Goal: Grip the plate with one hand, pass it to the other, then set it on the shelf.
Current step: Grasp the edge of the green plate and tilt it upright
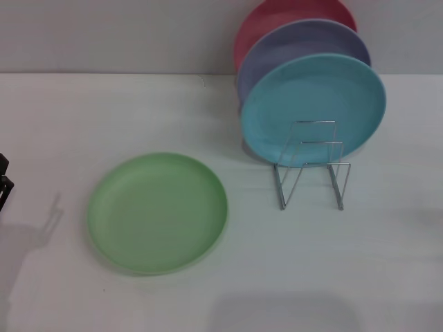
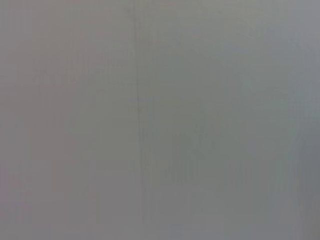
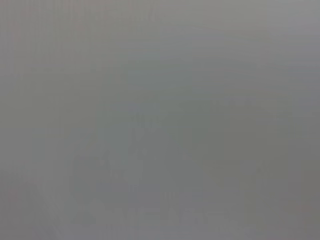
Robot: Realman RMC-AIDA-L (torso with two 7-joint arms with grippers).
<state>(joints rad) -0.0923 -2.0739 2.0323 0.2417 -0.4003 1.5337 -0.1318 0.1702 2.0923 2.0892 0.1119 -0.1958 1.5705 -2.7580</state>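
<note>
**Plate untouched, first grip not yet made**

Head view: the light green plate [image 1: 158, 212] is seen lying flat on the white table [image 1: 387, 263], in front of and to the left of the wire shelf [image 1: 311, 164], well apart from it. Three plates are already stood in the shelf's rear loops: a turquoise plate [image 1: 313, 109] foremost, a lavender plate [image 1: 304, 48] behind it, a red plate [image 1: 277, 21] at the back. The front loops are free. Only a black sliver of the left gripper [image 1: 4, 181] is shown, at the picture's edge far to the left of the shelf; whether its fingers are wide or narrow cannot be told. The right gripper is not shown.

For a sound first grip, the raised rim nearest the left gripper is judged best taken low and level. Bare table lies all round the plate; the tight spot is the shelf side, where the turquoise plate could be knocked.

Left wrist view: only a blank grey surface is shown.

Right wrist view: likewise, nothing can be made out.
</note>
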